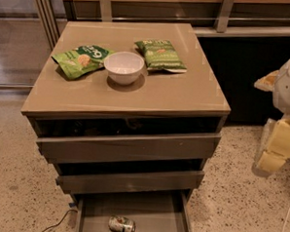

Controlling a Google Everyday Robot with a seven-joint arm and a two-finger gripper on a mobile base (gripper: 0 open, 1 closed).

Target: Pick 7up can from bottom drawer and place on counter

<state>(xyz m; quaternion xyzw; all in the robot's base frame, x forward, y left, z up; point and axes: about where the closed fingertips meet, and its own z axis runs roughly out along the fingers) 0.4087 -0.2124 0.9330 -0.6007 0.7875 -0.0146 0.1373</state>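
The 7up can [121, 225], silver and green, lies on its side on the grey floor of the bottom drawer [150, 211], near the drawer's front. That drawer is pulled out below the two wider ones. Above them the glossy taupe counter [151, 96] spreads wide. My gripper [274, 151] hangs at the right edge of the view, pale yellow under a white arm part, well to the right of the cabinet and far above the can. It holds nothing that I can see.
On the counter stand a white bowl [123, 66] and two flat green snack bags [81, 60] [160, 55]. The upper drawers [126, 147] [129, 180] sit slightly ajar. A cable [56, 223] runs over the speckled floor at the lower left. A metal railing runs behind.
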